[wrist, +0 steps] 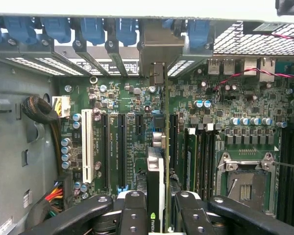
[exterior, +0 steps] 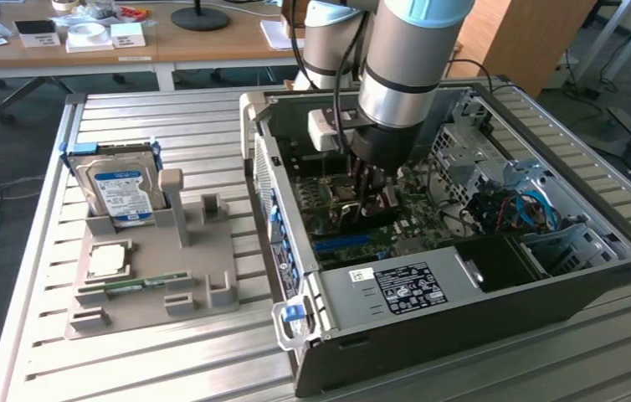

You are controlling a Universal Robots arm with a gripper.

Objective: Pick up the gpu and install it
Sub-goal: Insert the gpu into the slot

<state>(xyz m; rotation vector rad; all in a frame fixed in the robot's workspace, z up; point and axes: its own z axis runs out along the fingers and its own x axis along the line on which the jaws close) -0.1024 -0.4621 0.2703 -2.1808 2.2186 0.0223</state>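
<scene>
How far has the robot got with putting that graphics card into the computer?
Picking up looks done: the gpu is off the grey parts tray, where the hard drive stands. In hand: the gripper is shut on the card, edge-on inside the open computer case, above the slots of the motherboard. Left: seating it; whether it has entered a slot I cannot tell.

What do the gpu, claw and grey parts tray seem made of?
The gpu: thin card, black logo face, probably circuit-board laminate. The claw: smooth black with screws, plastic or coated metal; unclear. The parts tray: matte grey, blocky, probably plastic.
</scene>
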